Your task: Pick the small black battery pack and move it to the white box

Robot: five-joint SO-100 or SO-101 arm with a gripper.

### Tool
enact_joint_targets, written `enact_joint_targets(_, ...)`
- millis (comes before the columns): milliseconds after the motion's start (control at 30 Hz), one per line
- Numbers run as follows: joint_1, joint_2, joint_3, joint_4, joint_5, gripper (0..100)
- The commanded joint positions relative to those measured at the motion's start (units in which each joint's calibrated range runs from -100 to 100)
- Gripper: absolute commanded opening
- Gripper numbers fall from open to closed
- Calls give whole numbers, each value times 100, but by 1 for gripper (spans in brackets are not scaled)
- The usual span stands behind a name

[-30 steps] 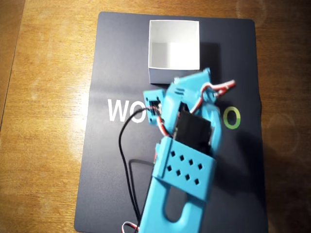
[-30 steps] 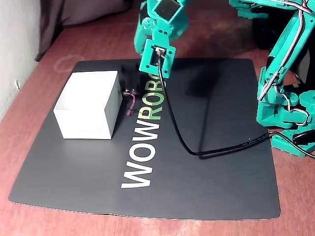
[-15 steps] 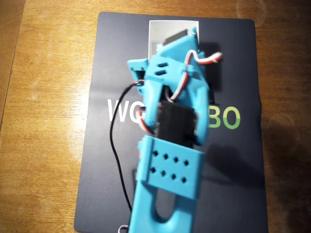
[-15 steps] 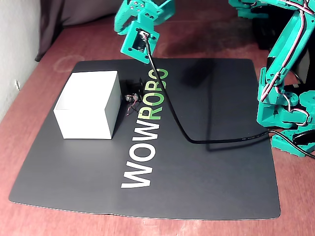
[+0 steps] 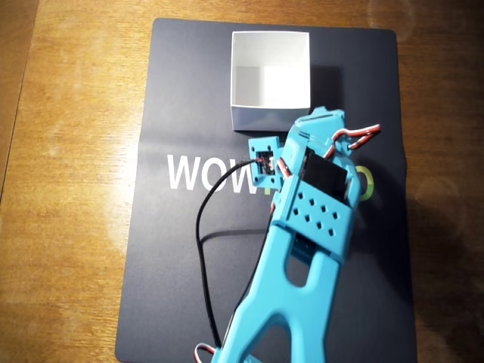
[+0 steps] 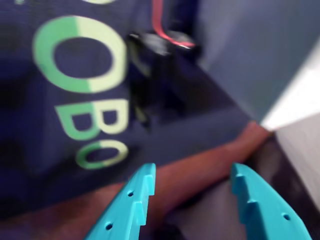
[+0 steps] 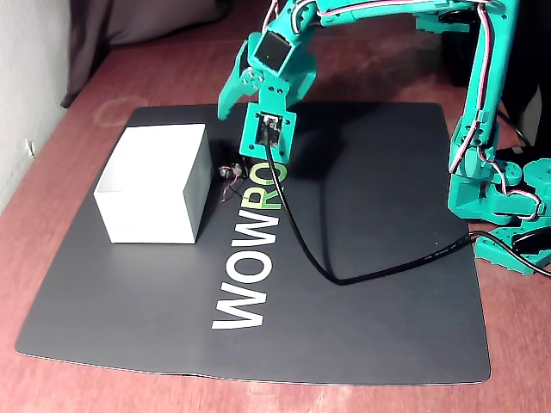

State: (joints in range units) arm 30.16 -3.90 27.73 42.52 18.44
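So, teal arm reaching across the black mat toward the white box, gripper tipped down near the box's right wall as the fixed view shows it. Wrist view pretty blurry, but both teal fingers clearly spread apart with a wide gap, nothing between them, just mat and a strip of brown table showing through. So open and empty.

Small black battery pack sitting on the mat, ahead of the fingertips in the wrist view, close to the box wall with a red wire curling off its far end. Not touched by either finger. Same pack just about visible in the fixed view as a dark lump with thin wires, tucked right beside the box, under the gripper. Hidden by the arm from overhead.

Box open on top, white inside, nothing in it from overhead. Sits near the far edge of the mat in that view, arm coming up from the bottom edge and ending just below the box.

WOWROBO lettering across the mat, green part showing big in the wrist view. Long black cable looping from the wrist camera over the mat toward the base at the right of the fixed view.
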Motion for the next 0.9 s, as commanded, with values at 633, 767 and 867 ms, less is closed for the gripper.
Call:
enact_joint_targets(633, 673, 1218, -83, -878, 630, 15)
enact_joint_targets(767, 837, 1341, -83, -887, 630, 14)
enact_joint_targets(867, 978, 1394, -38, -816, 630, 14)
